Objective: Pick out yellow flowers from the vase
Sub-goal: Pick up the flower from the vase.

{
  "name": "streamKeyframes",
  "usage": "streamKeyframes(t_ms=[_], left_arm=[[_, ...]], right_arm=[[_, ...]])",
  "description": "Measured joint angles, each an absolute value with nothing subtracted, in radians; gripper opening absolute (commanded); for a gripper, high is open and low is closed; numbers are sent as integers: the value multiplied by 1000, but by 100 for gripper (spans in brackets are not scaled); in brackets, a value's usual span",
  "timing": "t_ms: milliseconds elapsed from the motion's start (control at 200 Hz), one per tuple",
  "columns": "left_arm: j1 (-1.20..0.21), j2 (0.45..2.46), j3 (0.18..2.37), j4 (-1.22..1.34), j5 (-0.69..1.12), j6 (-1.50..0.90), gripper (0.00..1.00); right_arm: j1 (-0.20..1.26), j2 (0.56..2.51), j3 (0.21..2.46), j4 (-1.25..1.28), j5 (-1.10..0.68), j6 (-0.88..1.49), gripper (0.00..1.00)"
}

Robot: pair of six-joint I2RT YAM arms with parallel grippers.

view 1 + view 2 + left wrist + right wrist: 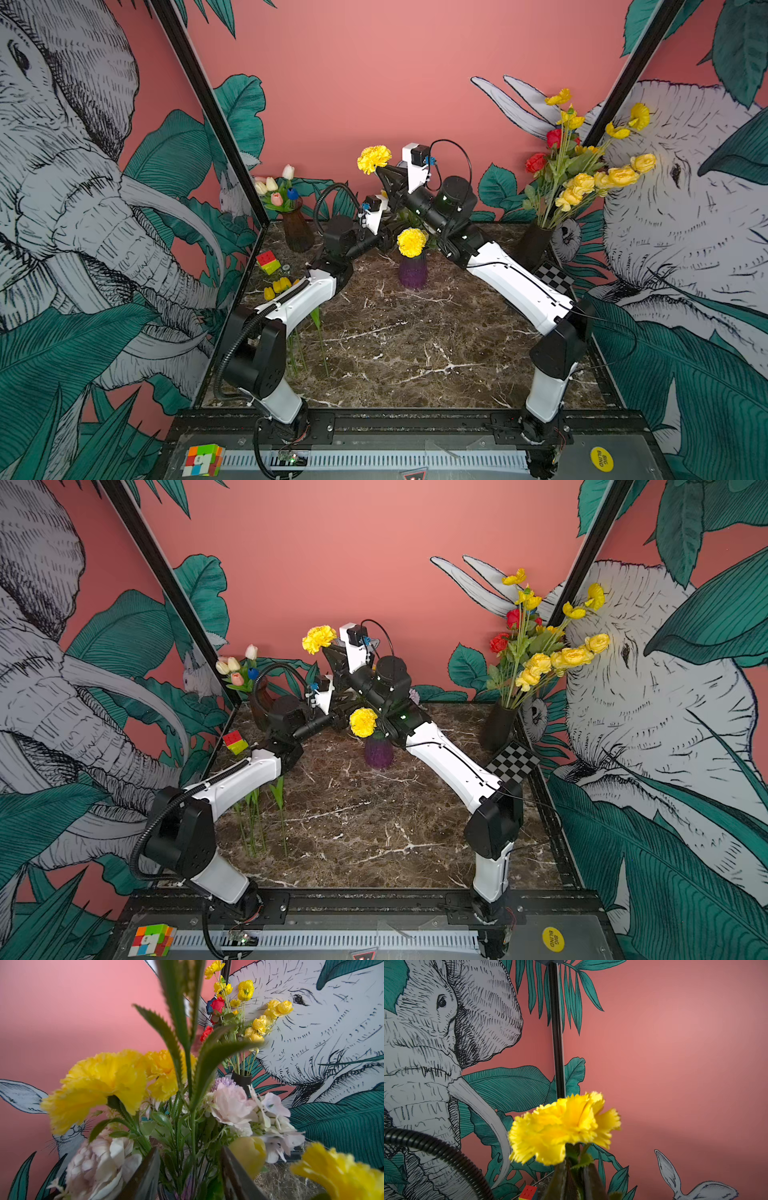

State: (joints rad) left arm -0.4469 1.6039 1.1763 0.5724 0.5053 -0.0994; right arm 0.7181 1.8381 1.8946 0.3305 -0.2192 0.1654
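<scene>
Above the purple vase (412,272), the right gripper (381,171) pinches a yellow carnation (374,159) under its head; the left gripper (189,1148), spread, straddles upright stems (192,1126) beneath more yellow flowers (99,1084).

Dark brown marbled tabletop (415,345), white veins; purple vase (412,272) upright near the middle, toward the back; brown vase (297,230) upright in the back corner on my left; black vase (536,243) upright in the back corner on my right; colour cube (268,262) by the left edge; just in front of it yellow tulips (277,287) lie flat, green stems running toward me, partly hidden under my left arm; checkerboard (555,277) at the right edge, near the black vase.
</scene>
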Motion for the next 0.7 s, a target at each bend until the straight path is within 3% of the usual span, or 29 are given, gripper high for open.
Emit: streamKeyframes(t_ms=[385,700], left_arm=[[-419,1602,1176,574,506,-104,22],[-407,1562,1159,594,505,-112,20]], right_arm=[[762,1838,1895,331,-247,184,15],[766,1838,1895,332,-243,188,14]])
